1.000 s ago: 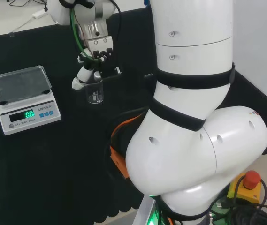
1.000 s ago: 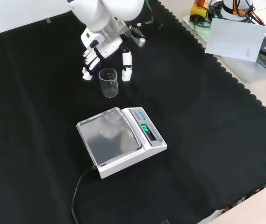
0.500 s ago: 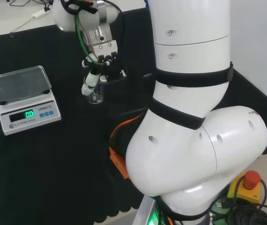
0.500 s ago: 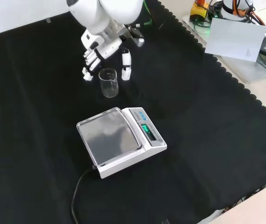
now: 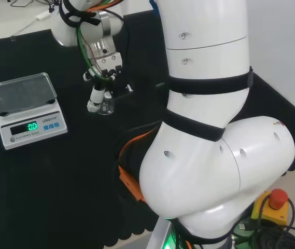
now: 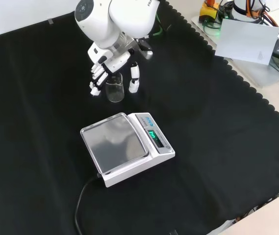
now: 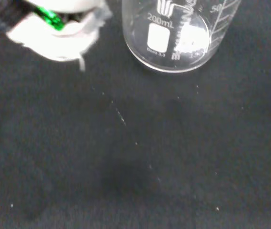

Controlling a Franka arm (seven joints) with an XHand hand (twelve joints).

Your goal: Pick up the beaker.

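Beaker (image 6: 114, 90) upright on the black cloth (image 6: 217, 147), clear glass, nothing visible inside. In the front view, placed just above the scale (image 6: 126, 148) and a little left of its middle, a strip of cloth between the two. In the head view, beaker (image 5: 106, 106) to the right of the scale (image 5: 28, 109), near it but apart. Hand (image 6: 111, 62) down over the beaker from the top of the front view, fingers (image 6: 97, 78) spread along the beaker's left side, thumb (image 6: 135, 78) on its right, the glass standing between them. Fingers fairly straight and parted, not wrapped round the glass; contact with the wall not clear. In the head view, hand (image 5: 101, 78) right above the beaker, one white fingertip at its left edge. In the wrist view, beaker (image 7: 179, 36) close and large, base flat on the cloth, white graduation marks on the wall, a blurred white part of the hand (image 7: 59, 33) beside it. Scale pan bare, green display lit.
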